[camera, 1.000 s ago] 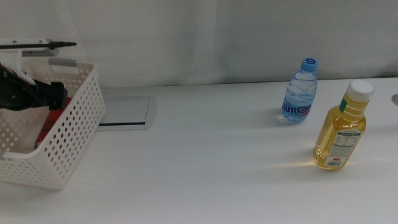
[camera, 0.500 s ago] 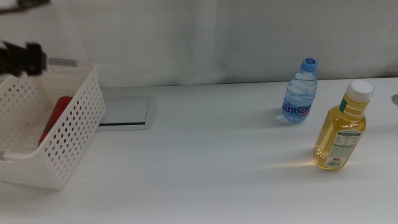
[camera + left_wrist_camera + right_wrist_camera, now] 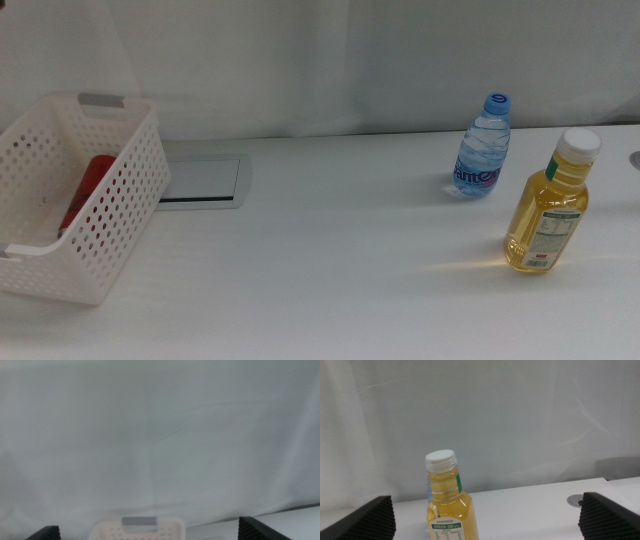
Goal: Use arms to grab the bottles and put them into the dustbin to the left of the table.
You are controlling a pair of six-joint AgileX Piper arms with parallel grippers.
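Observation:
The dustbin (image 3: 95,235), a white perforated basket, stands on the left end of the table (image 3: 330,270), with a red can (image 3: 85,190) lying inside it. A small water bottle (image 3: 484,148) with a blue cap stands upright at the back right. In front of it, further right, stands a taller yellow-liquid bottle (image 3: 552,205). Neither arm shows in the middle view. My left gripper (image 3: 150,531) is open and empty, high above the dustbin's rim (image 3: 141,524). My right gripper (image 3: 490,516) is open, and the yellow bottle (image 3: 447,505) stands some way ahead of its jaws.
A flat grey hatch (image 3: 200,180) is set into the tabletop just right of the dustbin. A small round fitting (image 3: 576,501) sits in the table at the far right. A white curtain closes off the back.
The left arm, which was over the dustbin, has risen up and left out of the middle view. The red can stays in the dustbin. Both bottles have not moved.

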